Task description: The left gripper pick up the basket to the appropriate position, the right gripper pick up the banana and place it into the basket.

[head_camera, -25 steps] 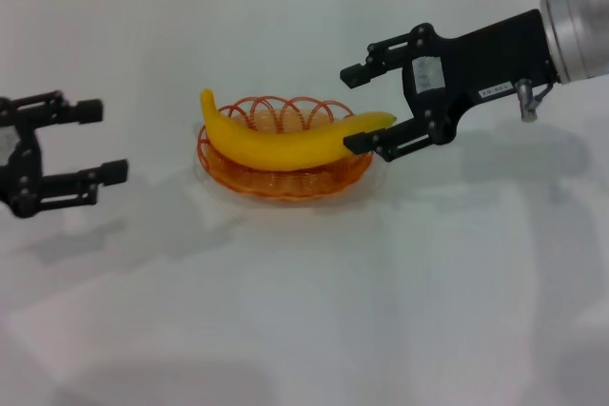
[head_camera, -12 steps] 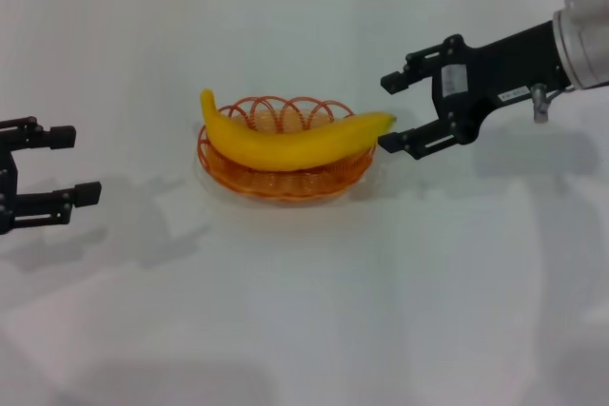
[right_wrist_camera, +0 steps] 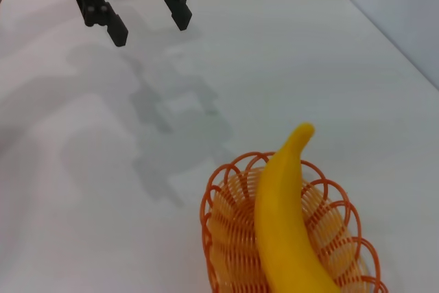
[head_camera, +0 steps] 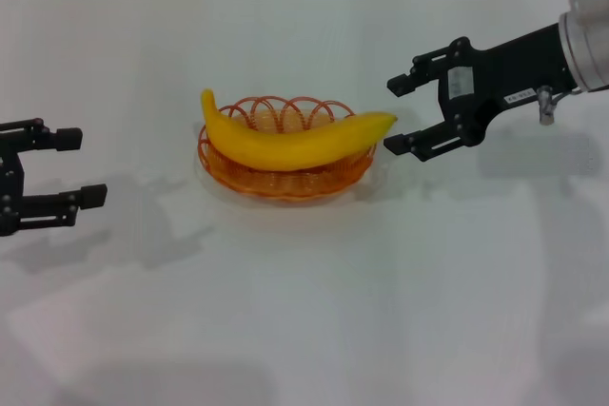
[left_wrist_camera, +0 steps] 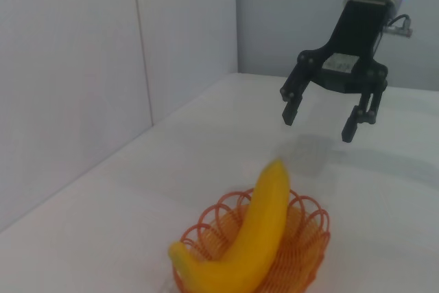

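— White surface (head_camera: 304, 311), plain, grey wall panels behind. Status of basket?

— Orange basket (head_camera: 285, 173) resting on surface, slightly left of centre in head view. Banana (head_camera: 290, 143) lying lengthwise inside, both ends overhanging the looped rim.

— Right pincer position and state?

— Right pincer (head_camera: 398, 116) just beside the banana's right tip, not touching. Jaws spread wide, holding nothing. Raised above surface, shadow visible underneath. Also seen in left wrist view (left_wrist_camera: 321, 113), beyond basket (left_wrist_camera: 302, 252) and banana (left_wrist_camera: 257, 238).

— Left pincer?

— Left pincer (head_camera: 84, 166) well apart from basket, at far left edge of head view. Jaws spread, holding nothing. Seen in right wrist view (right_wrist_camera: 147, 22) hovering above surface, fingers pointing nearly level, beyond basket (right_wrist_camera: 233, 238).

— Banana contact with either pincer?

— None. Banana (right_wrist_camera: 288, 217) supported by basket only, tip angled upward over the rim.
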`<state>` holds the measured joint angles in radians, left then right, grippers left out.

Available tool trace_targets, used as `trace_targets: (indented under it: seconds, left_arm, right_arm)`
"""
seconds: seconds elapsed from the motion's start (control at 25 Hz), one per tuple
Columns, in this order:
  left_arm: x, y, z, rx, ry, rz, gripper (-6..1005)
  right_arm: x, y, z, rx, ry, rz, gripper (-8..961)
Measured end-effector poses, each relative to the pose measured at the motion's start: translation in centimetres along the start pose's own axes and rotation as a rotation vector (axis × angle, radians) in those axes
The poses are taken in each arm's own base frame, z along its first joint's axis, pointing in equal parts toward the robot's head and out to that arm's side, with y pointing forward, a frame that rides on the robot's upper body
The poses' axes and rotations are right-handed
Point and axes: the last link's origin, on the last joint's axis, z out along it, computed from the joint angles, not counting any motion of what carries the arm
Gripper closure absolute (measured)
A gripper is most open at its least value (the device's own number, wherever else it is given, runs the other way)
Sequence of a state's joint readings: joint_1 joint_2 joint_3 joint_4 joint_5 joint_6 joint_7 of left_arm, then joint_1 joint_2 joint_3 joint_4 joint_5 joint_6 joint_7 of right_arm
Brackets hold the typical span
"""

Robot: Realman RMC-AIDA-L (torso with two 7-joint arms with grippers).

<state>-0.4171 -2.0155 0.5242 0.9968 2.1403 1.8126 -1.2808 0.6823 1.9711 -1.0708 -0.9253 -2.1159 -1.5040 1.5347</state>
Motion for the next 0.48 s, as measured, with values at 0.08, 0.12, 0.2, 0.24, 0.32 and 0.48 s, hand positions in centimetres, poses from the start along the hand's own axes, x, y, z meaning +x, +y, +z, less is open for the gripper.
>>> trace_targets:
  seconds: [0.08, 0.12, 0.2, 0.24, 0.32, 0.48]
  left_arm:
    - [0.05, 0.0, 0.09, -0.004, -0.002, 0.002, 228]
    - [0.05, 0.01, 0.11, -0.005, -0.003, 0.003, 228]
    - [0.05, 0.02, 0.12, -0.006, -0.003, 0.003, 228]
    - [0.05, 0.03, 0.14, -0.007, -0.003, 0.003, 228]
    - [0.04, 0.05, 0.16, -0.007, -0.003, 0.001, 228]
    - [0.05, 0.07, 0.25, -0.01, -0.004, -0.001, 228]
  right_arm:
    - [0.01, 0.01, 0.0, 0.0, 0.001, 0.001, 180]
    - [0.02, 0.01, 0.0, 0.0, 0.001, 0.001, 180]
    - [0.05, 0.02, 0.0, -0.001, 0.001, 0.002, 181]
    - [0.08, 0.03, 0.0, -0.001, 0.003, 0.002, 181]
    - [0.15, 0.04, 0.0, -0.001, 0.007, 0.002, 181]
    - [0.25, 0.01, 0.03, 0.002, 0.011, 0.004, 181]
